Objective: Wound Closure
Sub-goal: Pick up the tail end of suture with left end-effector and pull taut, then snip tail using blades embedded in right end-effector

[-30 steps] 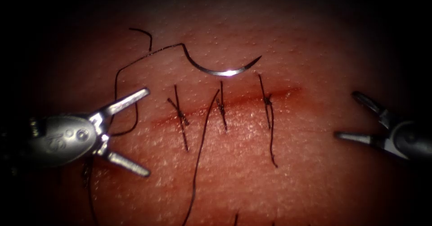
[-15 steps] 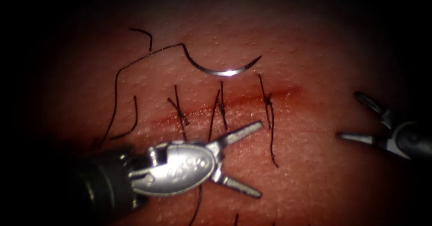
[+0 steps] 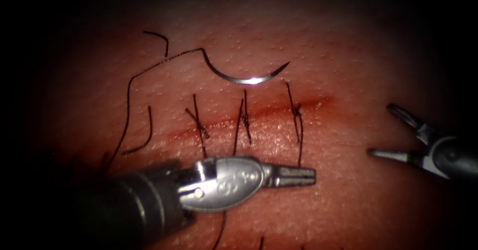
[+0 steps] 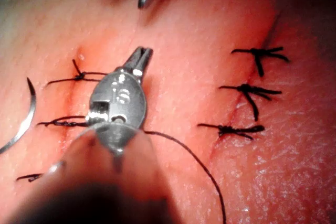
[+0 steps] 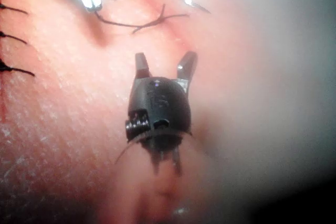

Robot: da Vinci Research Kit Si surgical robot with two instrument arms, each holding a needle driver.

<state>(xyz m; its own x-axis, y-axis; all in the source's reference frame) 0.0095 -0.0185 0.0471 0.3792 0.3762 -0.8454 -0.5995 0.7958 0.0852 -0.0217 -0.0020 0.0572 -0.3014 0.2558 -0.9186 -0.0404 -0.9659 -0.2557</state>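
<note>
Reddish-pink slab of pork-belly tissue [image 3: 348, 195], carrying a shallow red-stained cut [image 3: 259, 114] that runs roughly left to right and rises slightly toward the right. Three dark knotted stitches [image 3: 245, 118] cross the cut, their cut ends lying loose on the skin. Curved steel needle [image 3: 246, 76], lying free on the tissue surface on the far side of the cut, above the middle stitch, not in the tissue and held by neither tool; a bright glint sits at the low point of its curve. Thin black thread [image 3: 130, 88] trails from the needle's left end, loops down the left side of the tissue and passes under the left tool. Left arm's silver end effector [image 3: 296, 176], lying on the near side of the cut below the stitches, jaws pressed together with tips close to the lower tail of the right-hand stitch; it may have that thread end pinched, but the contact is too fine to make out. Right arm's dark end effector [image 3: 386, 133], well to the right of the cut, jaws spread wide, holding nothing.
</note>
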